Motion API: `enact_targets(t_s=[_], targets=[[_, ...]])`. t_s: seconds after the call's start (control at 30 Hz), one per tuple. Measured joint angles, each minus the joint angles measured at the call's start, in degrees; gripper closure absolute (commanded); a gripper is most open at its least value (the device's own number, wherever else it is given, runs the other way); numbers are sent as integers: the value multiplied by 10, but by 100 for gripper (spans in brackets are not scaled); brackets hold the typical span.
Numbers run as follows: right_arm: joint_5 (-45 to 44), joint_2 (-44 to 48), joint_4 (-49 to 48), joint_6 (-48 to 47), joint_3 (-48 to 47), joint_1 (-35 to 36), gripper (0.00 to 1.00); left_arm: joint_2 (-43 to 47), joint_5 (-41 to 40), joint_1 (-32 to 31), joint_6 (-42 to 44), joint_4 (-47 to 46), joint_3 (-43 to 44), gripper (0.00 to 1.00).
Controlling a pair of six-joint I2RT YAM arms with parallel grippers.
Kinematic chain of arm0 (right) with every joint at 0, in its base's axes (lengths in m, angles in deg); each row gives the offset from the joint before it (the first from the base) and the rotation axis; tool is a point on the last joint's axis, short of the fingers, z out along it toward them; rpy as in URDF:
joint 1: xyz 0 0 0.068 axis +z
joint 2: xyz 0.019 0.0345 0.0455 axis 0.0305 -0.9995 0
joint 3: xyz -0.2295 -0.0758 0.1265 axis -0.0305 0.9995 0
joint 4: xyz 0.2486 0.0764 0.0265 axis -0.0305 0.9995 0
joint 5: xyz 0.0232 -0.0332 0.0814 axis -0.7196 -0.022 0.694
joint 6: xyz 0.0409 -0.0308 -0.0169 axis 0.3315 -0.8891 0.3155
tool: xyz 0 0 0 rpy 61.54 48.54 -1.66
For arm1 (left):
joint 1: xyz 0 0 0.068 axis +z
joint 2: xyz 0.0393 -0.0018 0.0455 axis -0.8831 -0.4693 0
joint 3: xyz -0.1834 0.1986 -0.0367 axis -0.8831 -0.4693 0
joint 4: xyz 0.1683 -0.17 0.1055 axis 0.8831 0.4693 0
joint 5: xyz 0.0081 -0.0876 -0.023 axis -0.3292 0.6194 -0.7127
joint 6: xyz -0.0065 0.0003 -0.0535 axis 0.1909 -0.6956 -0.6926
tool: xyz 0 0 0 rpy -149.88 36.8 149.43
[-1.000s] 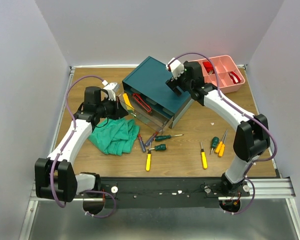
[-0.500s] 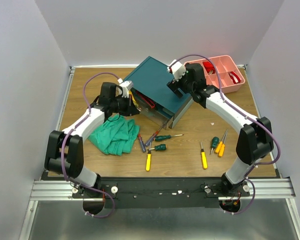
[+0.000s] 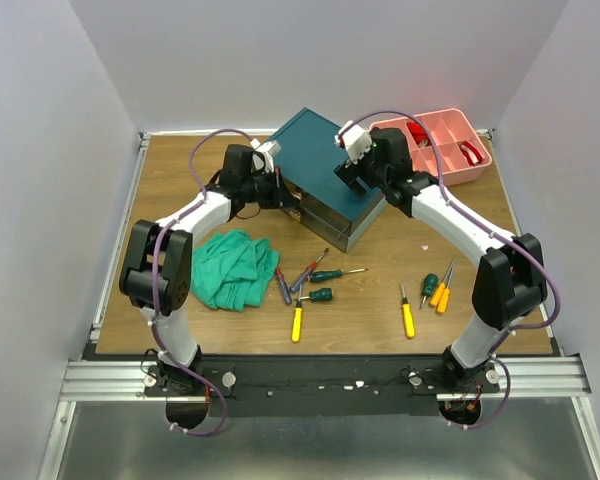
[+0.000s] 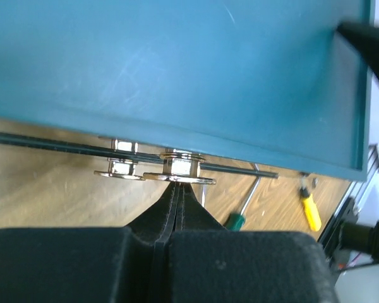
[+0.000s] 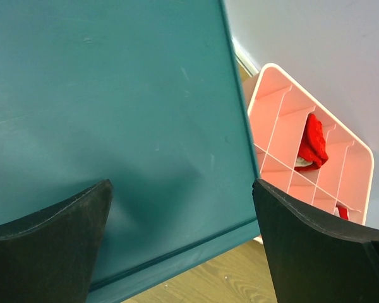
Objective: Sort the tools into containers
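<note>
**Sorting at an early stage: tools loose, drawers pushed in**

The screwdrivers (image 3: 408,320), at least seven, lie loose on the table (image 3: 380,250) in two clusters in front of the teal box (image 3: 320,165); count these as unsorted. Its drawers (image 3: 325,225) appear pushed in, contents hidden from you. Your left gripper (image 4: 177,183), fingers pressed together on nothing, touches the metal fittings below the box's edge. Your right gripper (image 5: 180,186), jaws spread wide and empty, sits over the box top. A green cloth (image 3: 230,270) and pink tray (image 3: 442,165) lie aside.

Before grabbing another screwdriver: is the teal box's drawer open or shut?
Shut, it seems: the drawer sits flush in the teal box, and the left tool, fingers together, meets its face.
</note>
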Motion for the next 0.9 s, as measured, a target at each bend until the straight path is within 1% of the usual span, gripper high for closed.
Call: enact_targets(t_s=[0.1,0.13,0.17,0.2,0.23,0.3,0.33,0.43,0.53,0.63,0.73,0.9], targets=[[0,-1,-2,-1,0,-3,0,-28,-1,0,-17,-5,33,100],[0,-2,-3,-1,0,-4,0,-36,-2,0,-22,-8,41,99],[0,-3,-5,-1,0,-5,0,-43,-3,0,-26,-10,49,94],[0,-3,-6,-1,0,-6,0,-50,-5,0,-29,-13,57,90],[0,-4,-7,-1,0,-6,0,-53,-7,0,-31,-13,61,76],[0,-6,-7,-1,-2,-7,0,-54,-15,-1,-36,-12,65,61],[0,-7,-6,-1,-5,-7,0,-51,-19,-2,-37,-10,64,51],[0,-10,-7,-1,-7,-9,0,-20,-54,-3,-66,3,34,43],[0,-10,-7,-2,-8,-9,0,36,-92,-3,-100,22,-12,42],[0,-10,-7,-3,-8,-9,0,58,-120,2,-136,35,-21,42],[0,-12,-7,-3,-10,-9,0,45,-136,5,-166,33,-20,42],[0,-13,-6,-4,-11,-9,0,-23,-142,7,-206,31,-3,42]])
